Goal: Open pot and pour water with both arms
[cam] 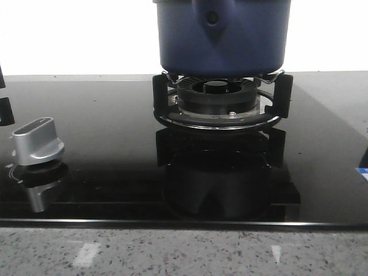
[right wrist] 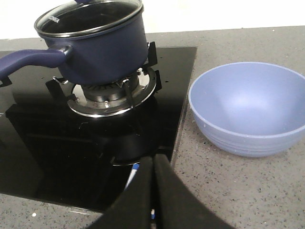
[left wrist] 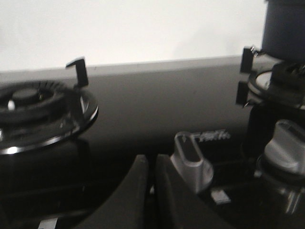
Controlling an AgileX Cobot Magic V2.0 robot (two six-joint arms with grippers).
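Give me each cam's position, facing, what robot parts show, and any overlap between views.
Front: low, near the counter edge, looking forward across the black cooktop at the pot on its burner; a silver knob at left; no gripper clearly visible.
Left wrist: low over the cooktop, facing two knobs and a second burner; left gripper closed.
Right wrist: above the counter, facing pot and blue bowl; right gripper closed.
Shared: pot and burner appear in all three.
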